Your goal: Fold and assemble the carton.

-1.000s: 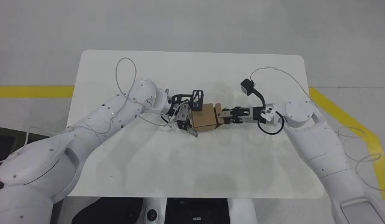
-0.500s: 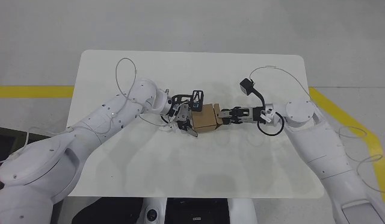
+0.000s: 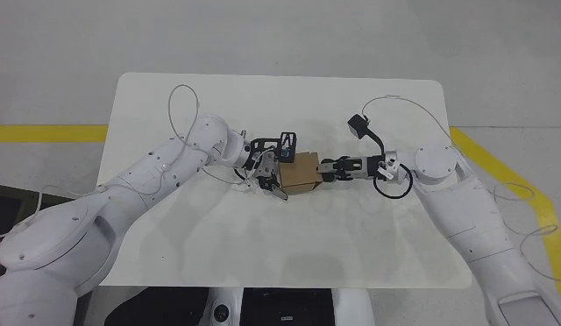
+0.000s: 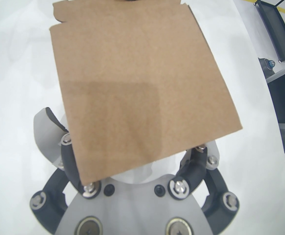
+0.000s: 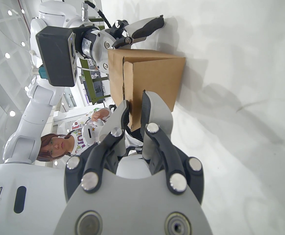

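The carton (image 3: 301, 172) is gripped at one panel edge by the right pincer (image 5: 135, 110) and backed by the open left pincer (image 4: 123, 133) opposite, apparently to be steadied for folding, near the middle of the bench (image 3: 175, 107).

We observed a white table (image 3: 289, 256) with rounded corners standing on a grey floor (image 3: 280, 19), which a yellow stripe (image 3: 53, 133) crossed on either side of the table. In the left wrist view we noted a black shelf frame (image 4: 277, 30) beyond the table's edge, and in the right wrist view round ceiling lights (image 5: 10, 12) in the room behind.
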`<action>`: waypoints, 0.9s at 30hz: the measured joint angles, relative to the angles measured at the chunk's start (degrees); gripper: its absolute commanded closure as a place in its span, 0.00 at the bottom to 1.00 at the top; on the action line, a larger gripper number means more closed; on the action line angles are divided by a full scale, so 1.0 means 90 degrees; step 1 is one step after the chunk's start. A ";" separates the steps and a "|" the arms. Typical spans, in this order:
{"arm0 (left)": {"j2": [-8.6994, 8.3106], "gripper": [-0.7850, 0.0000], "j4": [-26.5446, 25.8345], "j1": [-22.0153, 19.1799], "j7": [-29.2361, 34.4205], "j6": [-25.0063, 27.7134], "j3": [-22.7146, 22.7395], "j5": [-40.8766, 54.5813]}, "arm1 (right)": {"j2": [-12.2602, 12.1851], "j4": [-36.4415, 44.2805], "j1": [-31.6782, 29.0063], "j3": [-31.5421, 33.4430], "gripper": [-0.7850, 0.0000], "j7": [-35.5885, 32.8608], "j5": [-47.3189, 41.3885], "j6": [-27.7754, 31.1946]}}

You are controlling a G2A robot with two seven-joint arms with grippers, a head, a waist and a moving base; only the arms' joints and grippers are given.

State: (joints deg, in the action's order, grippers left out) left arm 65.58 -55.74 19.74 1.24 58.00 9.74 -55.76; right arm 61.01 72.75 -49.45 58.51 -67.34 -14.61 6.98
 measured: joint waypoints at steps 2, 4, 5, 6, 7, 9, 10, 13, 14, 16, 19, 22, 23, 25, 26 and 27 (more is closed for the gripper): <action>0.0002 0.00 -0.0002 0.0001 0.0007 0.0000 0.0000 -0.0002 | 0.0004 0.0026 0.0009 -0.0023 0.89 -0.0009 0.0029 0.0000; 0.0004 0.00 -0.0005 0.0002 0.0011 0.0000 0.0000 -0.0002 | 0.0008 0.0048 0.0018 -0.0047 0.89 -0.0014 0.0067 -0.0011; 0.0005 0.00 -0.0008 0.0004 0.0011 0.0000 0.0000 0.0001 | 0.0012 0.0061 0.0022 -0.0064 0.89 -0.0013 0.0077 -0.0021; 0.0007 0.00 -0.0011 0.0004 0.0010 0.0000 0.0000 0.0001 | 0.0015 0.0069 0.0025 -0.0076 0.89 -0.0010 0.0079 -0.0029; 0.0008 0.00 -0.0015 0.0004 0.0010 0.0000 0.0000 0.0000 | 0.0019 0.0077 0.0030 -0.0089 0.89 -0.0007 0.0083 -0.0037; 0.0012 0.00 -0.0018 0.0007 0.0009 0.0000 0.0000 -0.0013 | 0.0028 0.0093 0.0046 -0.0114 0.89 0.0001 0.0087 -0.0047; 0.0014 0.00 -0.0017 0.0007 0.0009 0.0000 0.0000 -0.0018 | 0.0032 0.0098 0.0055 -0.0126 0.90 0.0001 0.0088 -0.0051; 0.0019 0.00 -0.0008 0.0011 0.0016 0.0000 0.0000 -0.0020 | 0.0047 0.0117 0.0085 -0.0172 0.90 0.0001 0.0103 -0.0058; 0.0021 0.00 -0.0008 0.0013 0.0022 0.0000 0.0000 -0.0019 | 0.0054 0.0125 0.0096 -0.0195 0.90 0.0001 0.0112 -0.0062; 0.0024 0.00 -0.0010 0.0013 0.0029 0.0000 0.0000 -0.0020 | 0.0064 0.0131 0.0113 -0.0232 0.90 0.0002 0.0125 -0.0075; 0.0027 0.00 -0.0007 0.0016 0.0029 0.0000 0.0000 -0.0025 | 0.0077 0.0105 0.0140 -0.0277 0.90 0.0033 0.0184 -0.0135; 0.0028 0.00 0.0009 0.0023 0.0027 0.0000 0.0000 -0.0019 | 0.0074 0.0044 0.0142 -0.0270 0.89 0.0069 0.0245 -0.0182; 0.0026 0.00 0.0015 0.0025 0.0028 0.0000 0.0000 -0.0018 | 0.0068 0.0019 0.0134 -0.0249 0.89 0.0079 0.0250 -0.0193; 0.0024 0.00 0.0021 0.0029 0.0031 0.0000 0.0000 -0.0013 | 0.0057 -0.0002 0.0116 -0.0206 0.89 0.0087 0.0244 -0.0200; 0.0023 0.00 0.0021 0.0032 0.0039 0.0000 0.0000 -0.0009 | 0.0049 -0.0006 0.0101 -0.0175 0.89 0.0088 0.0234 -0.0200; 0.0023 0.00 0.0020 0.0034 0.0046 0.0000 0.0000 -0.0008 | 0.0043 -0.0005 0.0089 -0.0154 0.89 0.0087 0.0230 -0.0199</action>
State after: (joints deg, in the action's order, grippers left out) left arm 65.78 -55.57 20.05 1.65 58.00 9.74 -55.83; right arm 61.39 72.70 -48.65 57.13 -66.56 -12.55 5.18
